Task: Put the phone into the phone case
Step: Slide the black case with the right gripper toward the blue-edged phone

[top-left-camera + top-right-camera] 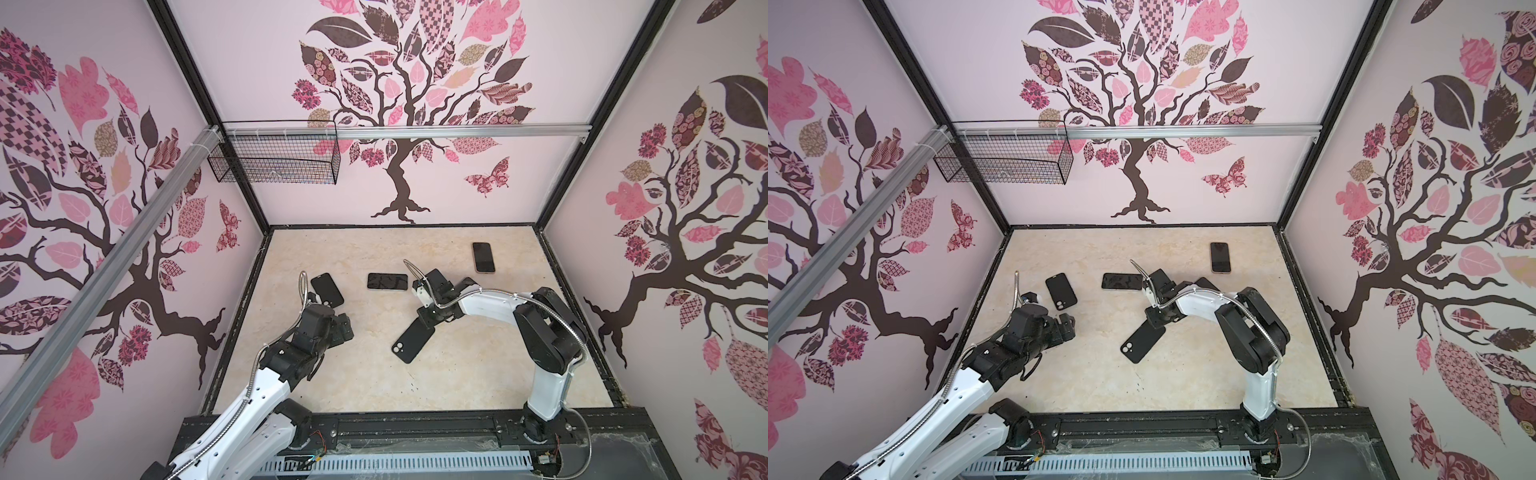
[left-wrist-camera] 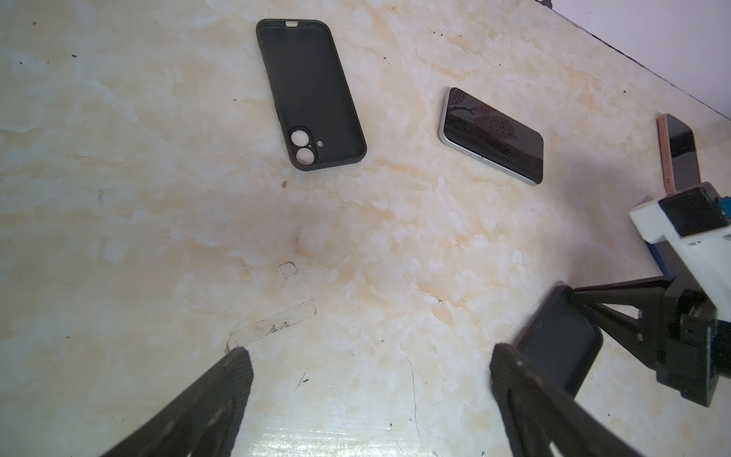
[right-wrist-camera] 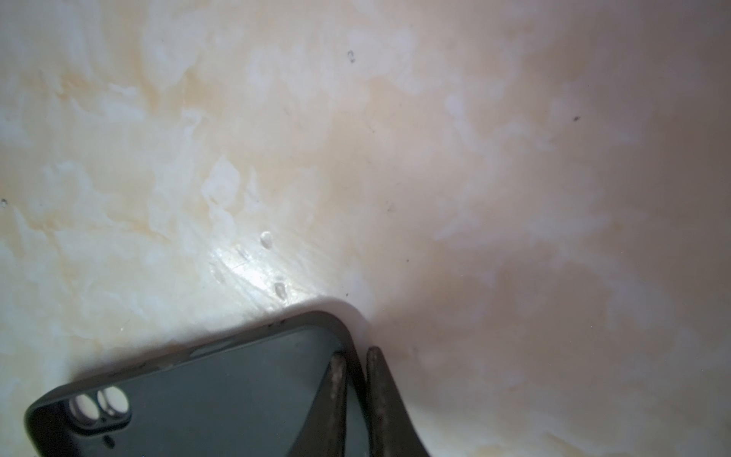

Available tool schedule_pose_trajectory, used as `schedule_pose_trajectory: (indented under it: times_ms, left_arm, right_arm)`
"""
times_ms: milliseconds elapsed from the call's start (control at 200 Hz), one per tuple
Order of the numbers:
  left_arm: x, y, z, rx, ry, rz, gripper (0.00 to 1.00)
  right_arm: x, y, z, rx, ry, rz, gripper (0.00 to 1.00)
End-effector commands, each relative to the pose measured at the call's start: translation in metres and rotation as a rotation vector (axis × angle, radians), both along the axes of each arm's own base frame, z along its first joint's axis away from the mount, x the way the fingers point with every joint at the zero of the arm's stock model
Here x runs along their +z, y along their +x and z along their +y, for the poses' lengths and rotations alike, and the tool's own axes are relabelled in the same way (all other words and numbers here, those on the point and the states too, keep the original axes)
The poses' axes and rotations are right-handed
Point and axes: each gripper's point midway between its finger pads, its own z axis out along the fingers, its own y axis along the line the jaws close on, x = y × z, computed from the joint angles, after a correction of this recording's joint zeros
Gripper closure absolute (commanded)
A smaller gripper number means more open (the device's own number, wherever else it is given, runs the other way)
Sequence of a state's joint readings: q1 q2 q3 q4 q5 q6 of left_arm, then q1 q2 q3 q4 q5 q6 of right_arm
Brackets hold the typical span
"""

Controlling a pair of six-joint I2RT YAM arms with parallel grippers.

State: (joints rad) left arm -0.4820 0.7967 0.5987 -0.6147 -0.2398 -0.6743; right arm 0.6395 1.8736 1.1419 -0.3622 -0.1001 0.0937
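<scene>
Phone case [image 1: 409, 340] lies mid-table [image 1: 457, 374], its rim clamped between the right gripper [image 3: 356, 354] fingers. Left gripper [image 2: 370, 354] hangs wide apart near a second case [image 2: 312, 95]. Silver phone [image 1: 387, 281] lies screen-up behind.

Matt black phone case [image 1: 412, 338], glossy glass phone [image 1: 387, 281] (silvery rim), marble-look tabletop [image 1: 457, 374].
</scene>
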Motion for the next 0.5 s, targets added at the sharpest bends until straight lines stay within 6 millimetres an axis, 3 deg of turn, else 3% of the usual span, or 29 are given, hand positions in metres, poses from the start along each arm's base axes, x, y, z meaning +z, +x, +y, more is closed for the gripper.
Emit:
schedule_pose_trajectory:
  times_ms: [0, 235, 495]
  left_arm:
    - [-0.008, 0.000, 0.002, 0.006, 0.008, 0.006, 0.03]
    - [-0.009, -0.001, 0.003, 0.008, 0.009, 0.002, 0.03]
    - [-0.010, -0.003, 0.004, 0.006, 0.005, 0.000, 0.03]
  right_arm:
    - [-0.001, -0.002, -0.007, -0.036, -0.034, 0.004, 0.87]
    - [0.000, 0.001, -0.018, -0.117, -0.046, -0.021, 0.94]
    - [0.016, 0.004, -0.036, -0.239, 0.015, -0.041, 1.00]
